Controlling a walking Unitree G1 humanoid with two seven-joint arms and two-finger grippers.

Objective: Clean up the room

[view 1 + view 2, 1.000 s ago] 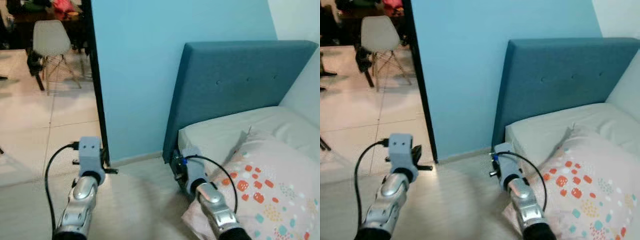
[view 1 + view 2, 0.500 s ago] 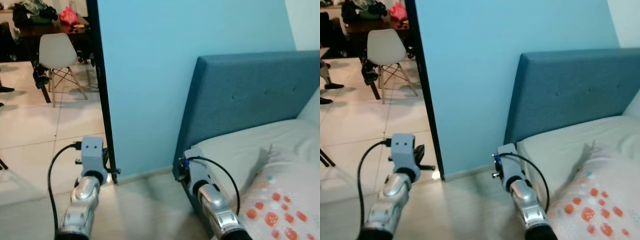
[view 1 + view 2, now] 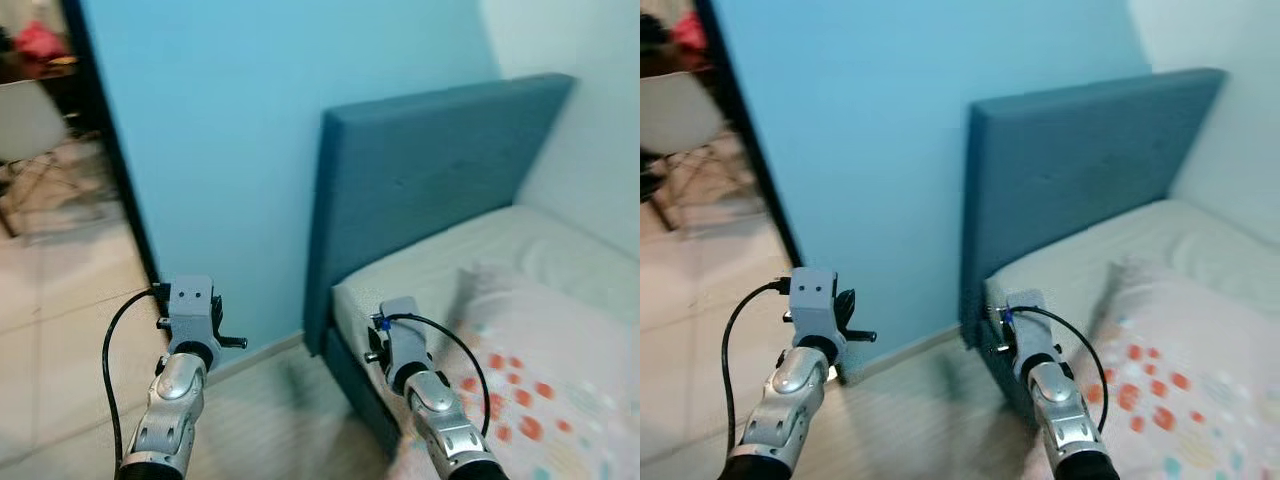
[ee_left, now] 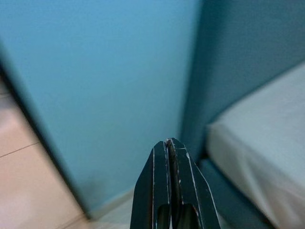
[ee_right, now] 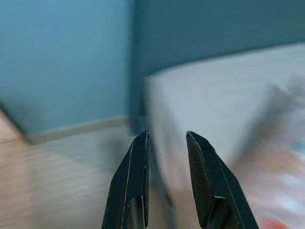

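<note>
A bed (image 3: 470, 260) with a white mattress and a dark teal headboard (image 3: 420, 170) stands at the right. A pale pillow (image 3: 540, 370) with orange and teal spots lies on the bed. My left gripper (image 4: 170, 143) is held over the floor near the blue wall, shut with nothing between its fingers. My right gripper (image 5: 167, 138) hovers by the bed's near corner, open and empty. Both arms show at the bottom of the head views, the left wrist (image 3: 192, 310) and the right wrist (image 3: 400, 345).
A light blue wall (image 3: 220, 130) rises straight ahead. To its left a dark door frame (image 3: 110, 170) opens onto a tiled room with a white chair (image 3: 670, 120). Pale floor (image 3: 270, 420) lies between the wall and the bed.
The whole view has swung right: the doorway and chair slid toward the left edge and more of the bed and pillow came in. Both arms keep the same pose.
</note>
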